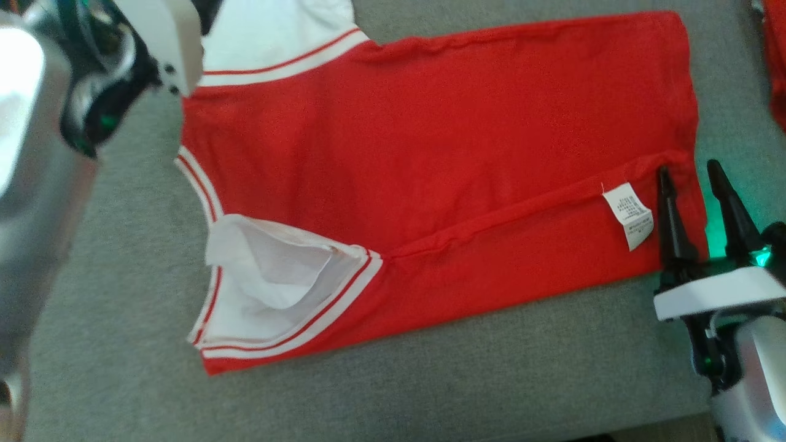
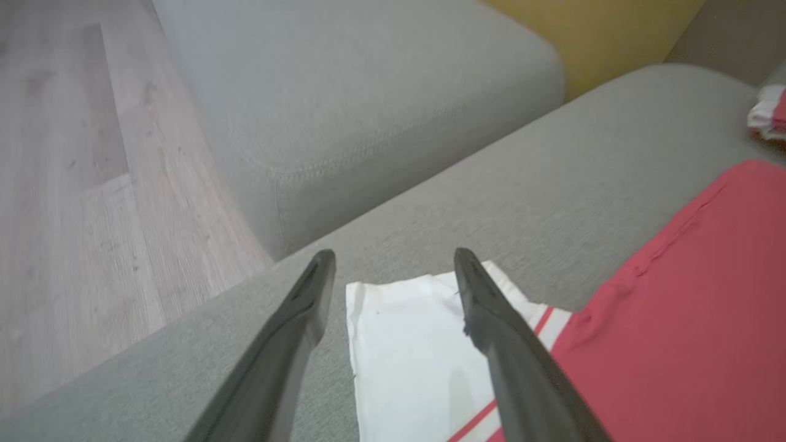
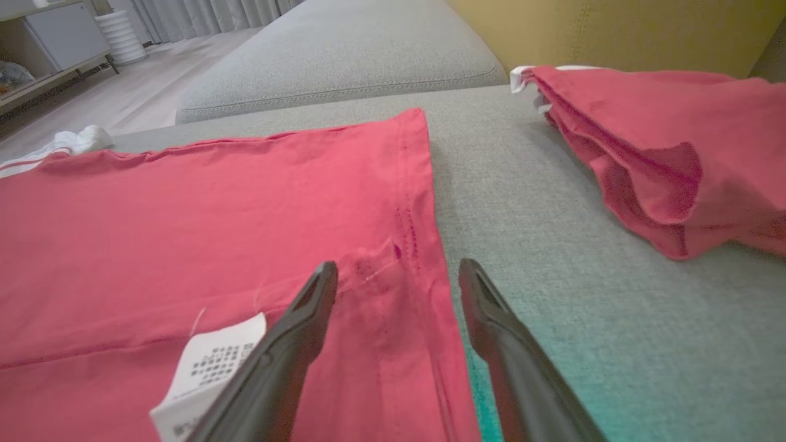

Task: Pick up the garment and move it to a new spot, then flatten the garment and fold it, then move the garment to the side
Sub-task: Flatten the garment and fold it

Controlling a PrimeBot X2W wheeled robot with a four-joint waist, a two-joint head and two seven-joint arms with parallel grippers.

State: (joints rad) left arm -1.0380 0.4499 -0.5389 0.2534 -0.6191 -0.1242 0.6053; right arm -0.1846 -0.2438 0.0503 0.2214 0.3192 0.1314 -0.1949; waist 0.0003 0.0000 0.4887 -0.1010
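Here, the red short-sleeved garment with white sleeves and red-and-white striped trim (image 1: 442,135) is lying spread flat on the grey fabric sofa seat (image 1: 430,393), its near long side sitting folded over onto the body, with a white printed care label (image 1: 627,215) showing on that fold. The left gripper (image 2: 394,255) is hanging over the far white sleeve (image 2: 405,356), its two dark fingers standing spread apart and grasping nothing. The right gripper (image 1: 688,167) is sitting at the hem corner beside the label, released as well, one finger over red cloth and the other over bare grey seat; whether it is touching the cloth I cannot tell. A second, crumpled red garment (image 3: 663,135) is lying well apart, beyond the hem
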